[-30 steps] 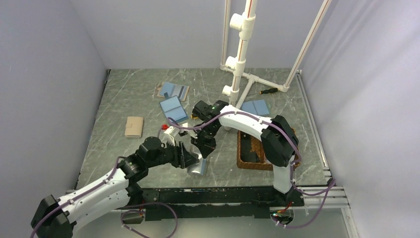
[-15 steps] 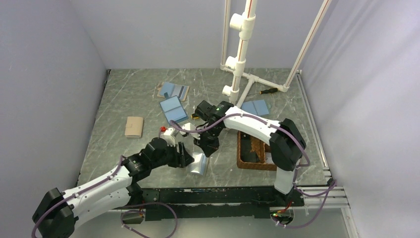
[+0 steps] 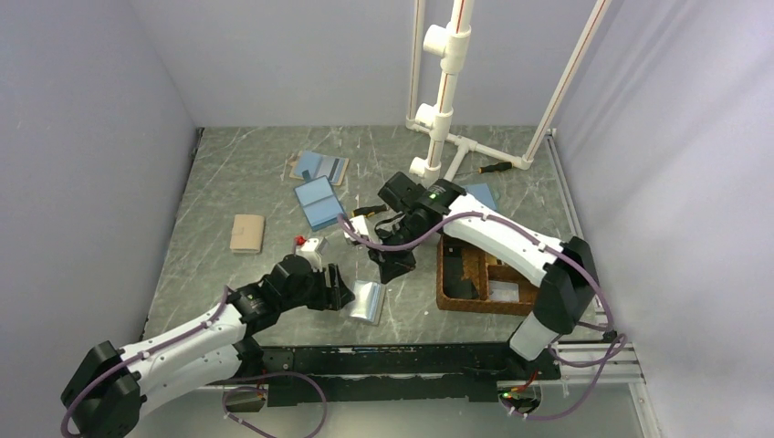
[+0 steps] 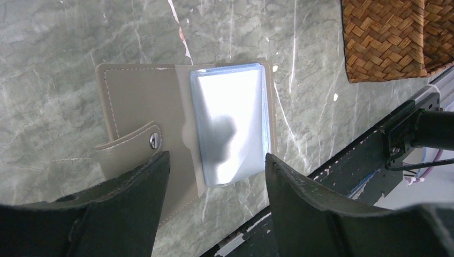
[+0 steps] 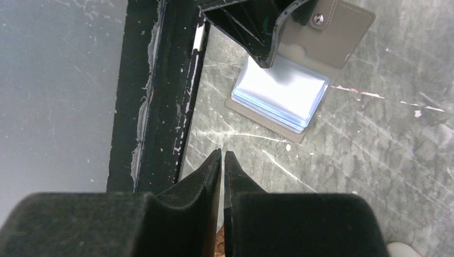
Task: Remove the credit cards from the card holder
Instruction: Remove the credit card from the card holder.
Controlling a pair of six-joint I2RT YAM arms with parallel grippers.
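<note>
The card holder (image 3: 368,302) lies open and flat near the table's front edge. In the left wrist view it (image 4: 140,101) shows a tan leaf with a snap strap and a stack of shiny pale blue sleeves (image 4: 230,123). Glare hides whether credit cards are in the sleeves; I make out none. My left gripper (image 3: 343,290) (image 4: 214,158) is open, its fingers straddling the holder's near edge, with one finger (image 4: 123,203) in front of the strap. My right gripper (image 3: 394,269) (image 5: 222,153) is shut with nothing seen in it, hanging above the table to the right of the holder (image 5: 281,99).
A brown wicker tray (image 3: 444,274) (image 4: 385,37) sits right of the holder. Two more open blue holders (image 3: 319,203) (image 3: 319,167) and a closed tan one (image 3: 246,233) lie further back. A white pipe frame (image 3: 443,109) stands at the back. The black front rail (image 5: 160,91) runs close by.
My right gripper has drawn back from the holder, up and to the right toward the tray, staying shut. My left gripper has opened a little wider over the holder.
</note>
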